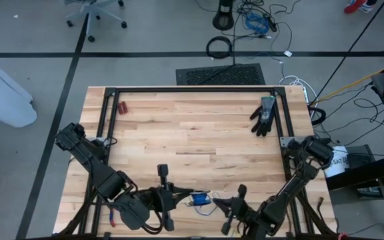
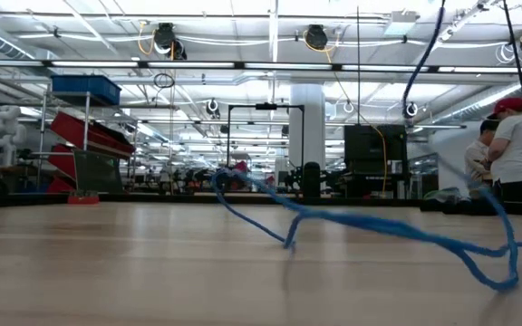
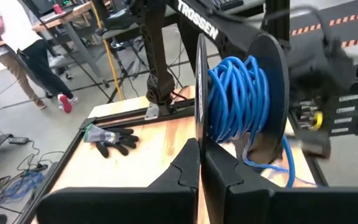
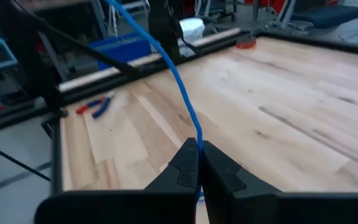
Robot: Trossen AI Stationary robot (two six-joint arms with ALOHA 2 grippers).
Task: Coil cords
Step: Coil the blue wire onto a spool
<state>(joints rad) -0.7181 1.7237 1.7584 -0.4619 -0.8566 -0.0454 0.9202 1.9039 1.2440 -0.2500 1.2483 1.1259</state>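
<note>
The right gripper (image 4: 197,149) is clamped shut on the blue cord (image 4: 180,87), which runs from its jaws to the spool (image 3: 241,99). The left gripper (image 3: 199,168), just beside it, pinches the spool's flange.

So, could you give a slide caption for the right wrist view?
Right gripper shut on the blue cord above the wooden table.

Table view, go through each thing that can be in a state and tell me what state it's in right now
Thin blue cable: partly wound on black spool, rest loose, pinched by right gripper.
Black plastic spool: held on edge by its flange.
Left gripper: shut on spool flange.
Right gripper: shut on cable.
Black glove: lying flat, untouched.
</note>
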